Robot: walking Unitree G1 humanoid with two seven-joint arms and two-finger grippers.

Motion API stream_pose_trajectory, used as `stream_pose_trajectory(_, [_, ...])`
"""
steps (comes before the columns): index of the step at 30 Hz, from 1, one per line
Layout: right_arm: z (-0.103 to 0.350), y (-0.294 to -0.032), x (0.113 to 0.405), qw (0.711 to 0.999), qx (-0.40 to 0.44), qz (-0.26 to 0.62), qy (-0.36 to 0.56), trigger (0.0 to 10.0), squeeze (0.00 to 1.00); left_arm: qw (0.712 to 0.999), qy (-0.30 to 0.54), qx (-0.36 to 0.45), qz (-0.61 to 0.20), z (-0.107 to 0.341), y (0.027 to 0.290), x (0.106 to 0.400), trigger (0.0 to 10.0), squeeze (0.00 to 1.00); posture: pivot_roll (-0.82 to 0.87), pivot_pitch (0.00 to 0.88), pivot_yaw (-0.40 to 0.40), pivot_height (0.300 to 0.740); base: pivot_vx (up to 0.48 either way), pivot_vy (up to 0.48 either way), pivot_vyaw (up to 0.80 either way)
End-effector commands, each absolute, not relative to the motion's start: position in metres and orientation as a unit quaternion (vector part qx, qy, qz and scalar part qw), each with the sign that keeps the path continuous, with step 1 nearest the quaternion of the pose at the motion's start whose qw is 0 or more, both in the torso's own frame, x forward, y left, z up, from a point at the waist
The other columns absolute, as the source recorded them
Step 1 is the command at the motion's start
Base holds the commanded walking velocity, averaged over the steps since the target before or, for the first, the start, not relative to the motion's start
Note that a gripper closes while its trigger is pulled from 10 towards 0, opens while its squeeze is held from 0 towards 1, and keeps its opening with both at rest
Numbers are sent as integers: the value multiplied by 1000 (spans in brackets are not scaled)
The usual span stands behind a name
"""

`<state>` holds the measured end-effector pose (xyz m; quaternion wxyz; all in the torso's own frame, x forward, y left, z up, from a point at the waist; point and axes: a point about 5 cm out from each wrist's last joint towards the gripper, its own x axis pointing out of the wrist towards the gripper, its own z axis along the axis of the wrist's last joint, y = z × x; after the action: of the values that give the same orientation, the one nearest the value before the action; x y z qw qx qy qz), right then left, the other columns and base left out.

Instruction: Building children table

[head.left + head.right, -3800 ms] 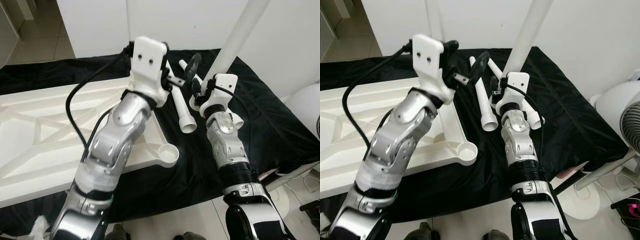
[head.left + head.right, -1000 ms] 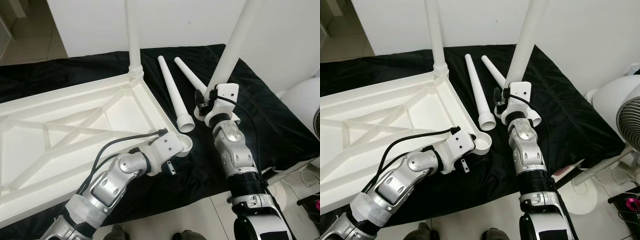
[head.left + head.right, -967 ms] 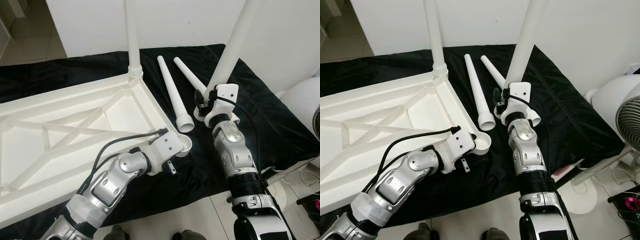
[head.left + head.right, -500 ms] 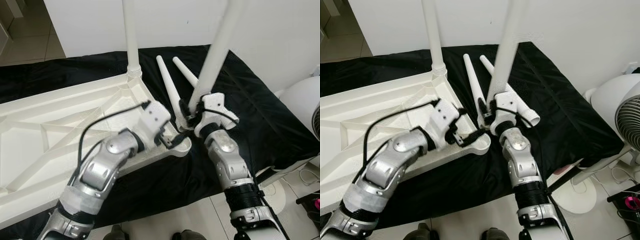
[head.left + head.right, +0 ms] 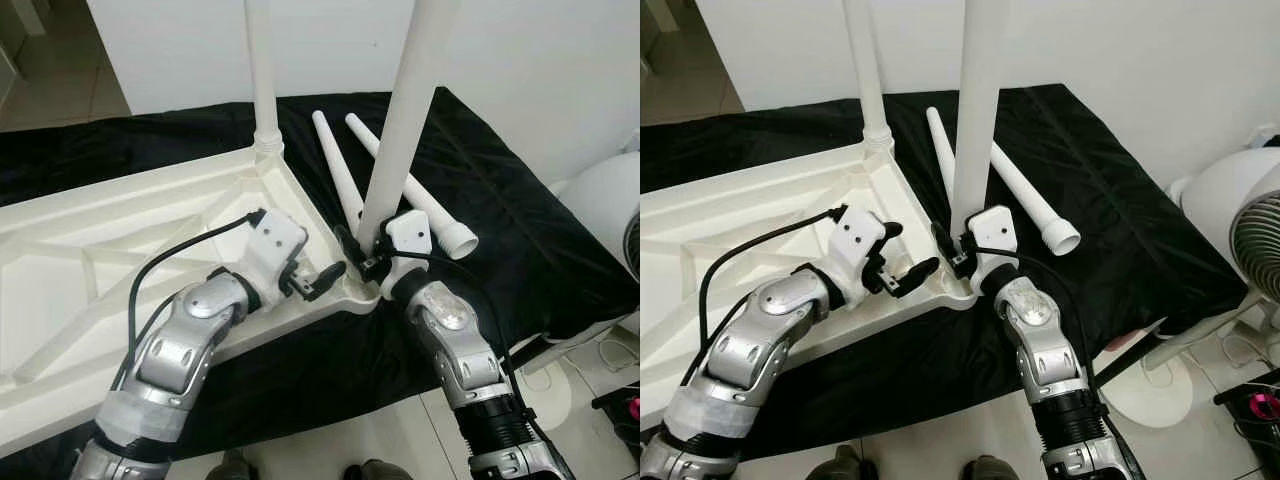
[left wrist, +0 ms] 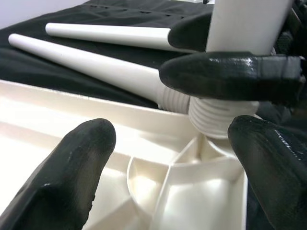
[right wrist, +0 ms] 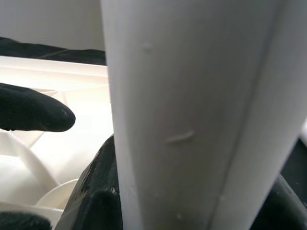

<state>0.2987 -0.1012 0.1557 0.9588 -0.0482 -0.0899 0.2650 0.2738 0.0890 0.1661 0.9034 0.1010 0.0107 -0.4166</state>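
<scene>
tabletop [image 5: 120,250]: white, upside down on black cloth [image 5: 500,200], ribbed underside up
far leg [image 5: 262,70]: upright in far corner socket
held leg [image 5: 405,110]: upright, threaded end at near corner socket [image 6: 211,143], not seated flush
right gripper [image 5: 362,250]: fingers clamped around held leg just above the thread
left gripper [image 5: 322,282]: at near corner beside the socket, fingers spread, nothing between them
spare legs [image 5: 340,175]: two, flat on cloth behind the held leg
fan [image 5: 1240,230]: right of cloth
</scene>
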Motion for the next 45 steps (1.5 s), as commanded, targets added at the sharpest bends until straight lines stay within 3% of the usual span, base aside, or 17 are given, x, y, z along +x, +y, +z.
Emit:
stream_pose_trajectory(1, [155, -105, 295, 958, -48, 270, -88, 10000, 0, 913, 12, 117, -391, 162, 100, 269, 10000, 0, -35, 22, -14, 740, 0, 0, 0])
stream_pose_trajectory(5, [155, -109, 296, 959, -46, 267, -89, 10000, 0, 901, 10, 122, -417, 162, 105, 260, 10000, 0, -32, 25, -19, 740, 0, 0, 0])
stream_pose_trajectory(10, [157, -111, 295, 958, -47, 267, -88, 10000, 0, 862, 3, 110, -494, 167, 107, 239, 10000, 0, -27, 33, -26, 740, 0, 0, 0])
stream_pose_trajectory(21, [149, -114, 292, 956, -54, 277, -79, 10000, 0, 842, 17, 65, -536, 173, 104, 226, 10000, 0, -29, 42, -24, 740, 0, 0, 0])
stream_pose_trajectory(25, [126, -116, 294, 953, -62, 291, -55, 10000, 0, 817, 17, 29, -576, 180, 96, 216, 10000, 0, -26, 44, -23, 740, 0, 0, 0])
stream_pose_trajectory(45, [91, -108, 284, 930, -77, 357, -39, 10000, 0, 819, 20, 37, -572, 185, 96, 215, 10000, 0, -18, 50, -21, 740, 0, 0, 0])
